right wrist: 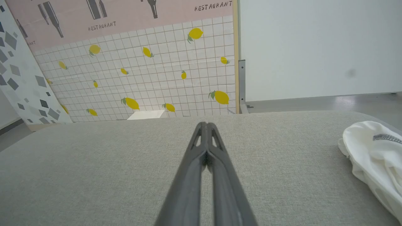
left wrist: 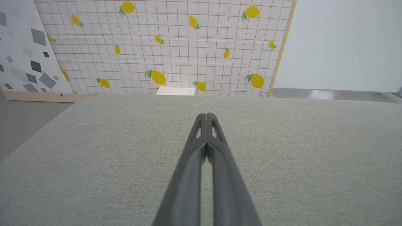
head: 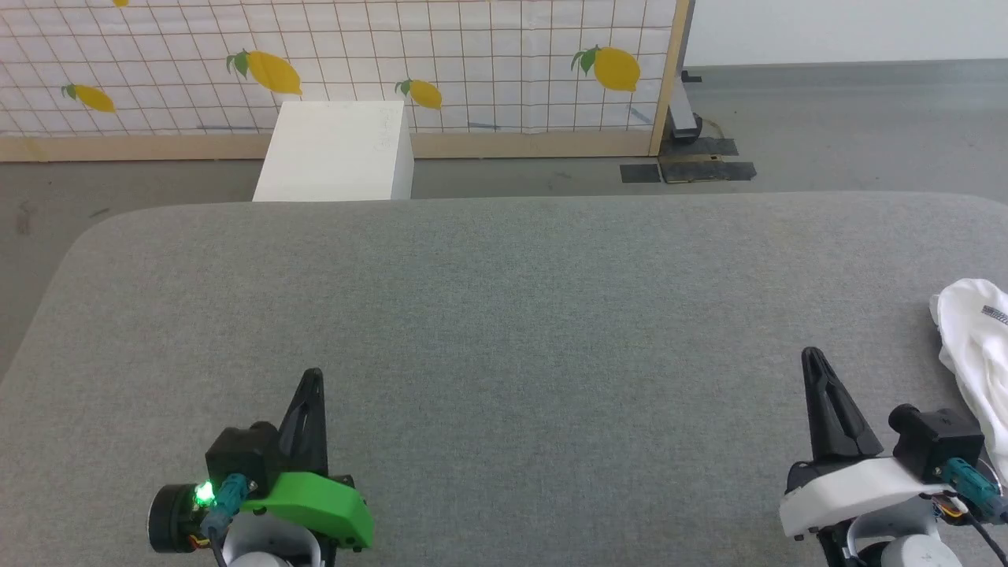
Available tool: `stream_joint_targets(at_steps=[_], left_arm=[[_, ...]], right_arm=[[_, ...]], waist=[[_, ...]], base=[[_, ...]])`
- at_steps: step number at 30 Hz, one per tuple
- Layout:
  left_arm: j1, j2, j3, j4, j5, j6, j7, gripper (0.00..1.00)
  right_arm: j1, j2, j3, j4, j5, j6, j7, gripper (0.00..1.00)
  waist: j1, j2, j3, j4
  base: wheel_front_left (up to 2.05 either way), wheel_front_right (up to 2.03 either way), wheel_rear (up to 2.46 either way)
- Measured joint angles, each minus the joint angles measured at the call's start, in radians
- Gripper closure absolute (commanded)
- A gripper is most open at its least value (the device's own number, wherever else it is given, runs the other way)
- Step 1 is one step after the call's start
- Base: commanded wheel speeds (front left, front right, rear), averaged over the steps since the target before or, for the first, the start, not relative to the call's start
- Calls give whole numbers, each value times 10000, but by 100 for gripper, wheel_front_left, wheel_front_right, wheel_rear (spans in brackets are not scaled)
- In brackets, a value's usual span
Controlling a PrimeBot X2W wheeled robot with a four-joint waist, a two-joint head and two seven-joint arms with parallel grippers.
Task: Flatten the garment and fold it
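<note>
While the left tool (head: 313, 376) and the right tool (head: 811, 356) hang low over the grey tabletop (head: 504, 315), pointing away from the robot, each has its two fingers pressed together tip to tip with nothing between them. The garment (head: 975, 346) lies crumpled in a white heap at the tabletop's right edge, just right of the right tool and not touching it, with a strip of grey zigzag stitching showing on top. Beyond the far edge a white box (head: 335, 153) stands on the floor before a lemon-print screen (head: 488, 71).
</note>
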Motion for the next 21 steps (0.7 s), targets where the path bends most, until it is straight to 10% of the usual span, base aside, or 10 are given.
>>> stream_joint_targets(at_steps=[21], left_arm=[[2,-25,173,-278,343,0,428,100]], right_arm=[[0,0,113,-316,-380,0,426,100]], waist=[[0,0,-12,-31]], base=[[0,0,0]])
